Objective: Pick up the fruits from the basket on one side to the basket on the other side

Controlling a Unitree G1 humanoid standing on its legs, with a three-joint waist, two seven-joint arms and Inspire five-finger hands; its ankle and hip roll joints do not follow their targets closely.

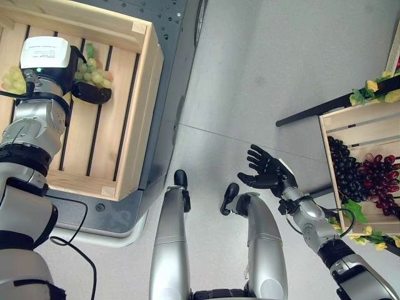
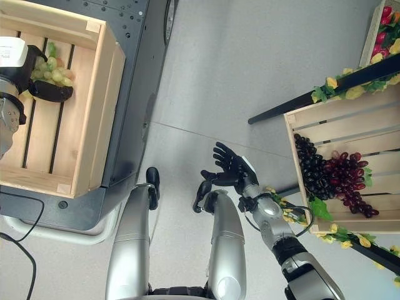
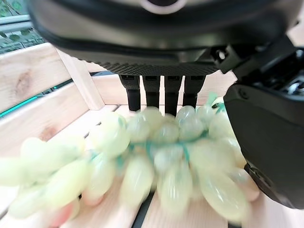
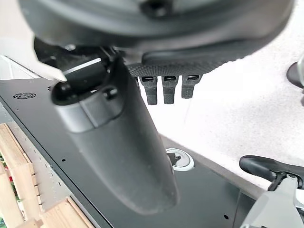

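A bunch of green grapes (image 1: 94,70) lies inside the pale wooden crate (image 1: 140,106) on my left. My left hand (image 1: 92,94) is down in that crate, right against the bunch. In the left wrist view the grapes (image 3: 156,156) stretch across in front of the palm, between the straight fingers (image 3: 161,92) and the thumb (image 3: 266,142). My right hand (image 1: 267,170) hangs open and empty over the floor, palm sideways and fingers spread. On my right, a second crate (image 1: 359,122) holds dark grapes (image 1: 347,172) and red grapes (image 1: 381,181).
The left crate stands on a dark grey platform (image 1: 169,75). A black bar with a leaf and yellow flower garland (image 1: 369,90) runs along the right crate's far side. Grey floor (image 1: 262,81) separates the two crates.
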